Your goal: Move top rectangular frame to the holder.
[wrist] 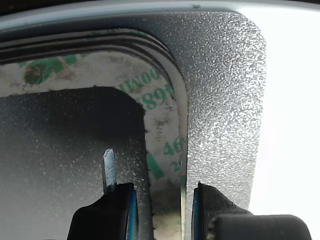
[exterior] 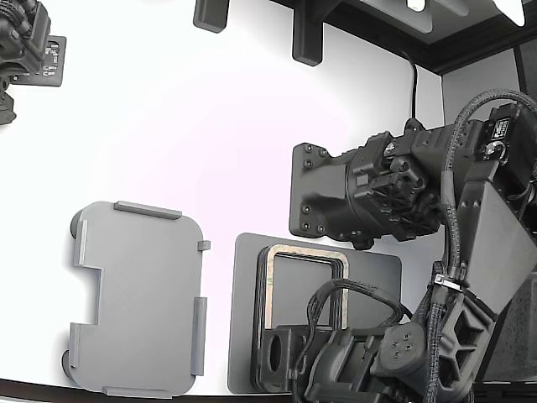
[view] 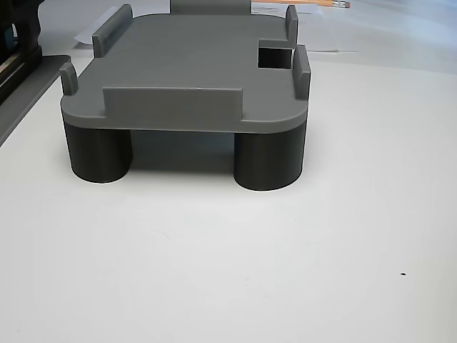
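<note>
The top rectangular frame [exterior: 270,285], tan with green print, lies on top of a stack of like frames on a dark grey plate [exterior: 369,277]. In the wrist view its tan face [wrist: 161,125] runs between my two fingers. My gripper [exterior: 275,340] is low over the near end of the frame. It is open [wrist: 162,192], with one finger inside the frame's opening and one outside, and a small gap shows on the inner side. The holder [exterior: 138,298], a light grey tray with raised tabs, stands empty at the exterior view's left. The other view shows it on dark round legs [view: 186,78].
A second black arm [exterior: 394,189] with a square face plate hangs over the table just behind the dark plate. Black fixtures [exterior: 306,38] stand at the far edge, and another device [exterior: 25,50] at the far left corner. The plate's edge shows in the other view [view: 18,78].
</note>
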Robot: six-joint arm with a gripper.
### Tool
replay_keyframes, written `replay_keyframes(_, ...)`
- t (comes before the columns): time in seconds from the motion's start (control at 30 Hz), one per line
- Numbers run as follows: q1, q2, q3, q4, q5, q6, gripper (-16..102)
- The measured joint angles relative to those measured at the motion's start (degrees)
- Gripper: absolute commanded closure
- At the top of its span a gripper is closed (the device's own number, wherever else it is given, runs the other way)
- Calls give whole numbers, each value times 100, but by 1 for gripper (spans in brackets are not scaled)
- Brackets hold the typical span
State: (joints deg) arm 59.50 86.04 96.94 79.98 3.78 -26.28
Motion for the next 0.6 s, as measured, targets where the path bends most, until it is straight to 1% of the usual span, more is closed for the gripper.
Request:
replay_keyframes(0.23, 0, 0, 0, -26, 18, -70, 45)
replay_keyframes(0.4, 0, 0, 9, -26, 44, -123, 49)
replay_keyframes(0.47, 0, 0, 18, -26, 44, -132, 52)
replay_keyframes(0.6, 0, 0, 44, -53, 70, -149, 63)
